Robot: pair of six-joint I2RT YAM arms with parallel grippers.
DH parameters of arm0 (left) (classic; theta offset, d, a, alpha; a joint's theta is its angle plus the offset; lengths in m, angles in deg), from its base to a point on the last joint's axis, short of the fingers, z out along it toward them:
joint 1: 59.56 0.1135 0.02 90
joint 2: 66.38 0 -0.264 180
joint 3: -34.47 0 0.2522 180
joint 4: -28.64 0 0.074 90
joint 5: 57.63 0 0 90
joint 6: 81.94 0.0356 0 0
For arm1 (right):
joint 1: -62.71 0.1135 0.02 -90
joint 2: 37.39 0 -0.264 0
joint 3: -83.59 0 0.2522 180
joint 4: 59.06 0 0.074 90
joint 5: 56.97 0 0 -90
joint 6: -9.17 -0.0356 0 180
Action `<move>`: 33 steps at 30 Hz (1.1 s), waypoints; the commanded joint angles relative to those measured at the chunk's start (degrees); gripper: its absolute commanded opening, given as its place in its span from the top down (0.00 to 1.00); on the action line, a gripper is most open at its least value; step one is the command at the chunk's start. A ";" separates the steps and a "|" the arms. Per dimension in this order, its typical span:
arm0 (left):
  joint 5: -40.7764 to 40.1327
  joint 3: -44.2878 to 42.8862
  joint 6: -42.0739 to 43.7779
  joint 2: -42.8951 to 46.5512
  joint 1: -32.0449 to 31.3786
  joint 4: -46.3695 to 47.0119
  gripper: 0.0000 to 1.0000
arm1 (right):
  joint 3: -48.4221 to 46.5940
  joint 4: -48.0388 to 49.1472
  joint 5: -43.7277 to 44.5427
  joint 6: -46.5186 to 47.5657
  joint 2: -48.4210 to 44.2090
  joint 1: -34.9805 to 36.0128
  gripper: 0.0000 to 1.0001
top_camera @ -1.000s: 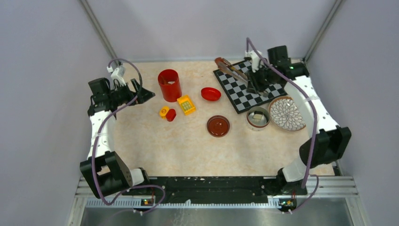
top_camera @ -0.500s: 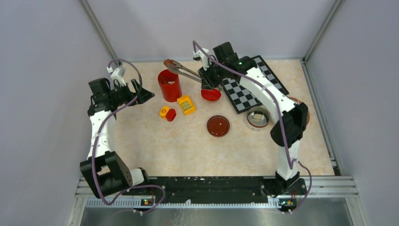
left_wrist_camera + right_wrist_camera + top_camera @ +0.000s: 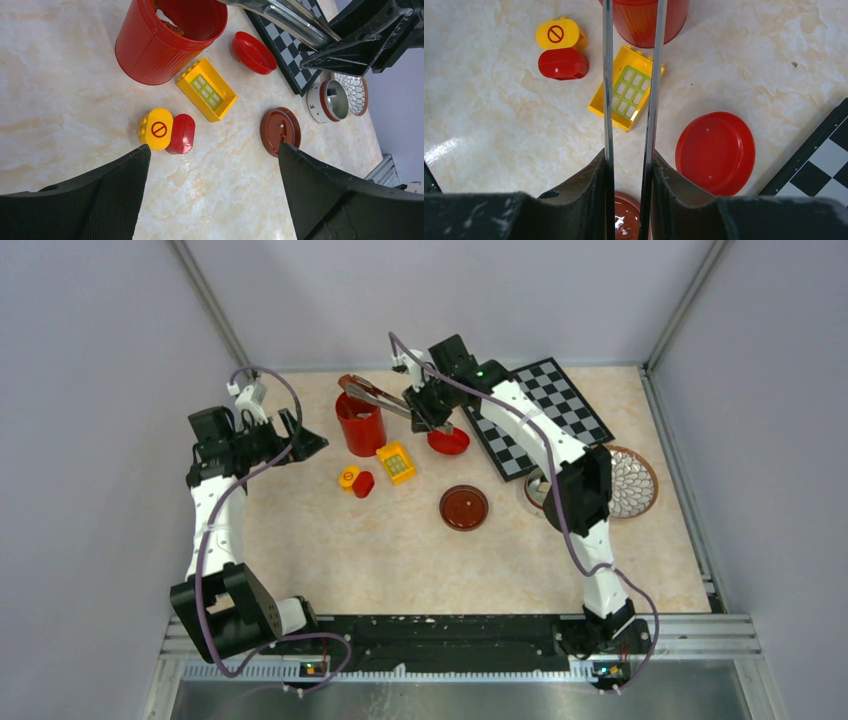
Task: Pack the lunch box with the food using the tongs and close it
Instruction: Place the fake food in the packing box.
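Observation:
My right gripper (image 3: 629,155) is shut on the silver tongs (image 3: 607,75), whose two arms run parallel and a little apart. In the top view the right gripper (image 3: 425,410) holds the tongs (image 3: 375,393) with their tips over the far rim of the red cup (image 3: 360,422). An orange-brown piece of food (image 3: 169,26) shows inside the cup (image 3: 165,40). The lunch box (image 3: 330,100) stands by the chessboard's near corner, partly hidden by the right arm in the top view. My left gripper (image 3: 214,147) is open and holds nothing, at the table's left side (image 3: 305,440).
A brown lid (image 3: 463,507) lies mid-table. A red bowl (image 3: 448,440) sits under the right wrist. A yellow block (image 3: 396,462) and small yellow and red blocks (image 3: 355,480) lie near the cup. The chessboard (image 3: 545,405) and patterned plate (image 3: 632,480) are at the right.
The right arm has swung left from the chessboard to the red cup, carrying the tongs. The left arm has not moved.

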 commanded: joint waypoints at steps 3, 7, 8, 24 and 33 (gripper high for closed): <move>-0.21 0.68 1.09 1.69 0.34 0.62 0.01 | -0.31 2.20 -0.76 -0.69 -0.85 0.78 1.00; -0.17 0.57 1.03 1.50 0.34 0.62 0.01 | 1.70 2.83 -0.63 -0.48 -1.70 0.76 1.00; -0.08 0.59 0.96 1.54 0.34 0.61 0.01 | 2.06 2.84 -0.63 -0.47 -1.97 0.78 1.00; -0.03 0.85 0.77 1.90 0.34 0.78 0.01 | 4.66 3.07 -0.10 0.23 -5.15 0.78 0.75; 0.05 0.95 0.66 1.94 0.34 0.88 0.01 | 4.60 2.87 -0.10 0.23 -6.32 0.78 0.65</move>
